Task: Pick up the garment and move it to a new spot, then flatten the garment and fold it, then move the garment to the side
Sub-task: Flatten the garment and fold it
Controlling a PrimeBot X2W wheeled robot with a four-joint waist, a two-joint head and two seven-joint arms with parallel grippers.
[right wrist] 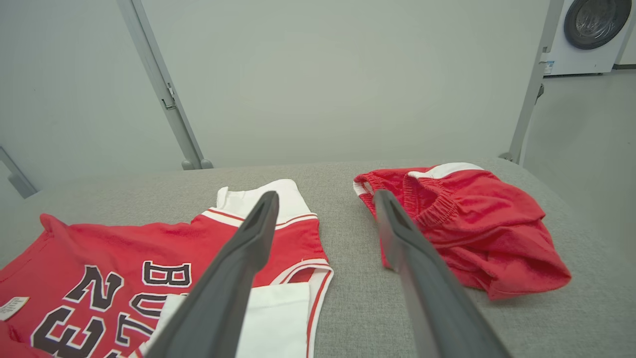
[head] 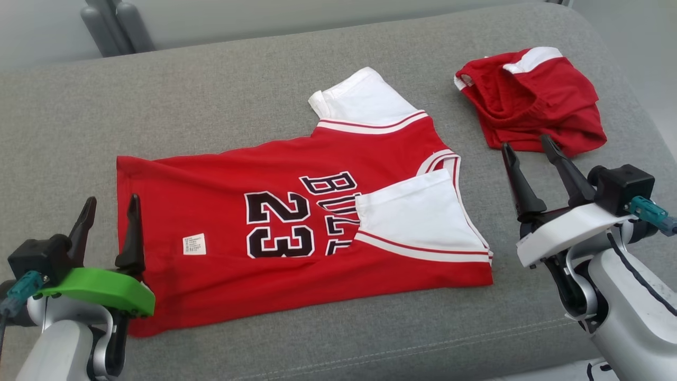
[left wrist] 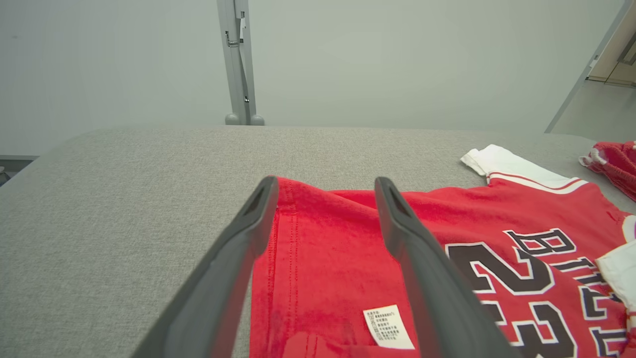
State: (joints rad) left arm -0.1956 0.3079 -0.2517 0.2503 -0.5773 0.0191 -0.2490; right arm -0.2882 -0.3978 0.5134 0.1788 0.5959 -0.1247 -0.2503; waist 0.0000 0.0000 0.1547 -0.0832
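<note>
The garment, a red jersey [head: 222, 174] with a black "23" and white sleeves, lies spread across the middle of the grey padded surface [head: 158, 95], its hem toward my left. One white sleeve is folded over its front. My left gripper [head: 112, 203] stands open at the jersey's hem, and in the left wrist view the left gripper [left wrist: 325, 184] frames the hem corner of the jersey [left wrist: 323, 258] with nothing held. My right gripper [head: 526, 144] is open past the jersey's neck end, empty. The right wrist view has the right gripper [right wrist: 323, 196] between the jersey [right wrist: 99, 238] and red shorts.
Crumpled red shorts [head: 534, 106] with white trim lie at the back right, just beyond my right fingers. The surface's front edge runs close below the jersey. Metal posts [right wrist: 159, 84] stand behind the surface, and a washing machine [right wrist: 591, 25] is far off.
</note>
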